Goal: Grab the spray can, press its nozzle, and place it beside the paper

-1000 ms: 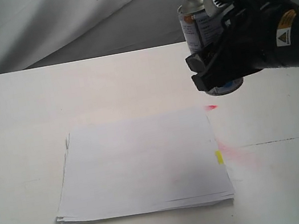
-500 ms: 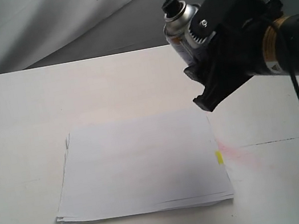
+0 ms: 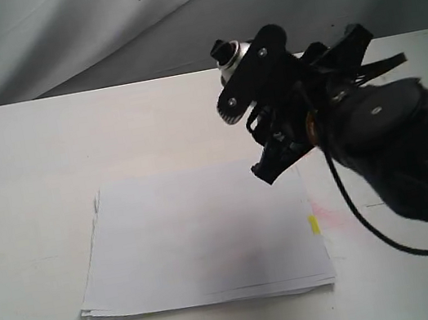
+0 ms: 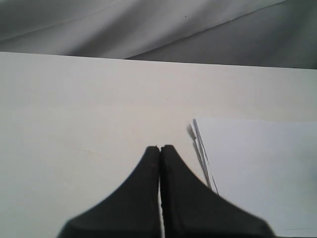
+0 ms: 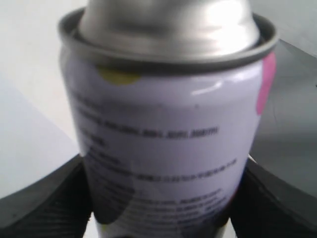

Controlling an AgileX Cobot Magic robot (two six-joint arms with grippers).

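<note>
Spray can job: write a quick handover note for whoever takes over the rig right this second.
Right gripper: shut on the spray can, which is held in the air and tilted, near the far right corner of the paper in the exterior view.
Left gripper: shut, empty, over the table beside the paper's edge.
Done: can picked up. Whether the nozzle has been pressed cannot be told; nothing is on it now.
Left: press the nozzle if needed, then set the can on the table beside the paper.
</note>
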